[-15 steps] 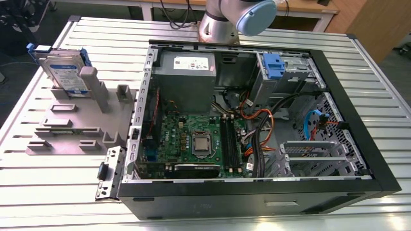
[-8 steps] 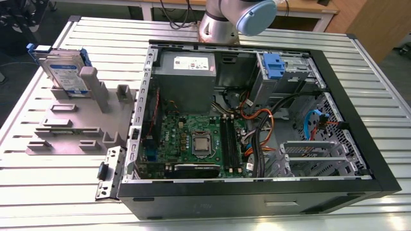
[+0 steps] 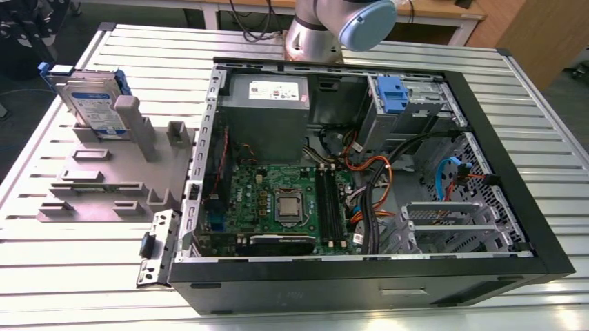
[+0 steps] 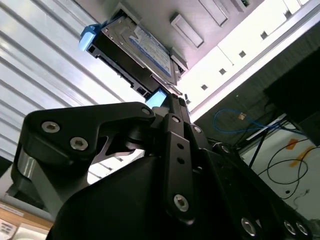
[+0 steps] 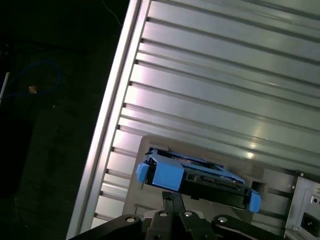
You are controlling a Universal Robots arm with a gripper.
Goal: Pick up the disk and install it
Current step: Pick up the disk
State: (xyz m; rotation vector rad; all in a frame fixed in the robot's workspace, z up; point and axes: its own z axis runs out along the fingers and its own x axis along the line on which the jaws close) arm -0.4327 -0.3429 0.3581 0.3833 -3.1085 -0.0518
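Observation:
The disk (image 3: 92, 103), a silver-grey drive with a white-and-blue label in a blue bracket, stands on edge in a slot of the grey holder (image 3: 101, 179) on the exterior view's left. Both wrist views look down on the disk (image 4: 142, 47) (image 5: 200, 177) from close by. My gripper (image 4: 170, 97) (image 5: 170, 196) is shut with nothing between its fingers, and its tips point toward the disk without touching it.
An open computer case (image 3: 368, 172) lies on the ribbed metal table (image 3: 515, 89), with motherboard, cables and a grey power supply (image 3: 267, 96) inside. A blue latch (image 3: 393, 93) marks the drive bay at the case's far corner. The arm's base (image 3: 318, 31) stands behind the case.

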